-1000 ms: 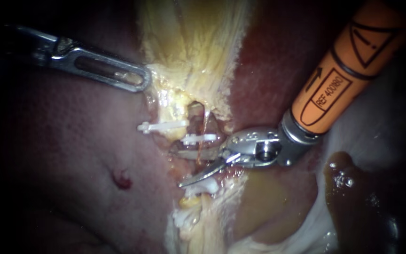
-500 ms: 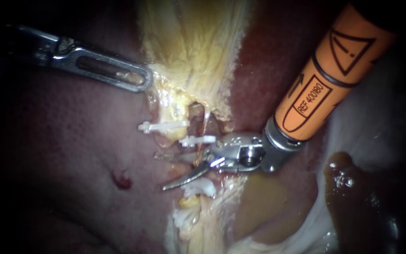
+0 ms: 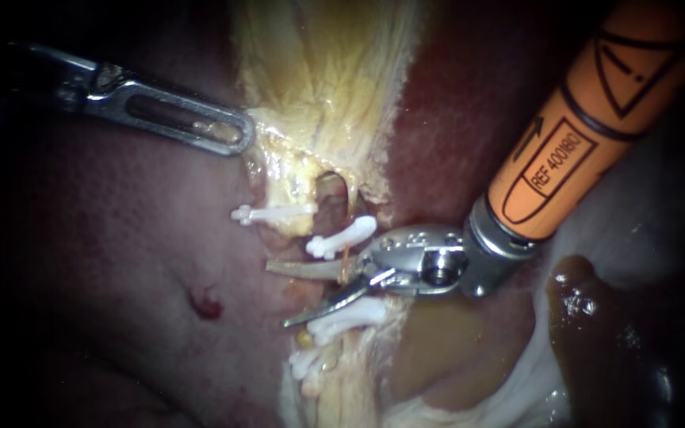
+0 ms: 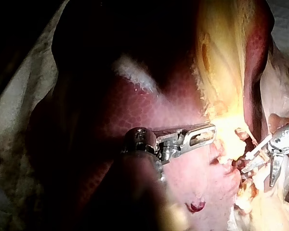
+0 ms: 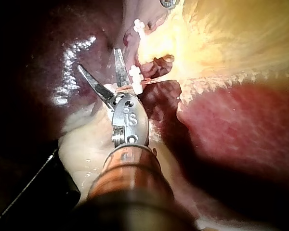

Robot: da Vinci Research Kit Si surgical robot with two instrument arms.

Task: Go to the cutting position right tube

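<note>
Liver (image 3: 120, 261) backdrop; middle clip (image 3: 341, 236) newly askew.

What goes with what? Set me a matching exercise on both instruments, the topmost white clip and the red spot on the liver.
1 left instrument
2 right instrument
3 topmost white clip
4 red spot

A orange shaft
B on the liver, clear of both instruments
C tip at the yellow tissue's edge
D lies crosswise between the two instruments' tips

Pairs: 1-C, 2-A, 3-D, 4-B
</note>
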